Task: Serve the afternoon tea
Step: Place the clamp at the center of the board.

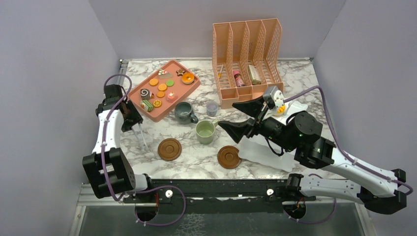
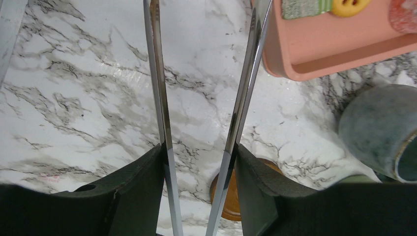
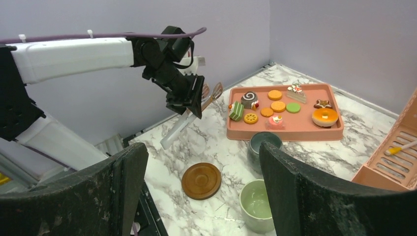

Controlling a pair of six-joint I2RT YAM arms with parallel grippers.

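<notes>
The right gripper (image 1: 226, 114) is hovering spread wide high above the table; the left gripper (image 1: 134, 120) is pinching metal tongs (image 2: 247, 73).

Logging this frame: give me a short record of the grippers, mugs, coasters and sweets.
left gripper: shut on tongs, over the table beside the tray
right gripper: open, empty, high above the table
grey-blue mug: on the table, not on a coaster
pale green mug: on the table, not on a coaster
coasters: two, both bare
toy sweets: on the tray
</notes>
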